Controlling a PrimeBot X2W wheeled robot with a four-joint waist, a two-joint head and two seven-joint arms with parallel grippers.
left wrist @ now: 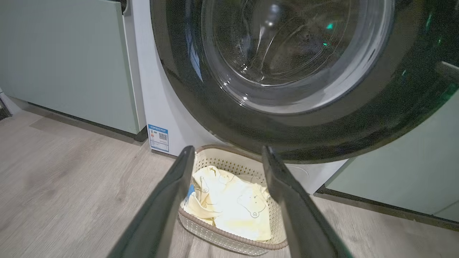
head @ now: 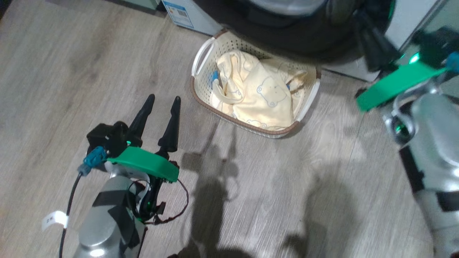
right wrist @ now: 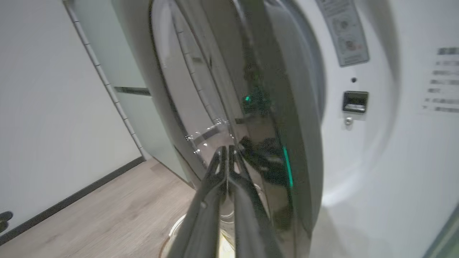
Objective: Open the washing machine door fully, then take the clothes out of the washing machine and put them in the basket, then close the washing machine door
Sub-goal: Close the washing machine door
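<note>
The cream basket [head: 205, 80] stands on the floor below the washing machine door [head: 287, 39], and the pale-yellow clothes [head: 258, 93] with the bear drawing lie in it. My left gripper [head: 163, 98] hovers open and empty to the basket's left. In the left wrist view the left gripper [left wrist: 227, 148] points at the clothes [left wrist: 233, 204], the basket [left wrist: 222, 239] and the black-rimmed door [left wrist: 287, 71]. My right gripper [head: 362, 25] is shut beside the door's rim. In the right wrist view the right gripper [right wrist: 226, 149] sits close against the door's glossy outer face [right wrist: 272, 107], which stands ajar from the white washing machine [right wrist: 376, 150].
Sage-green cabinets [left wrist: 64, 61] flank the machine on both sides. Wooden floor [head: 107, 53] stretches left of and in front of the basket. A latch slot [right wrist: 355, 102] shows on the machine's front. My right forearm [head: 434, 143] fills the right edge.
</note>
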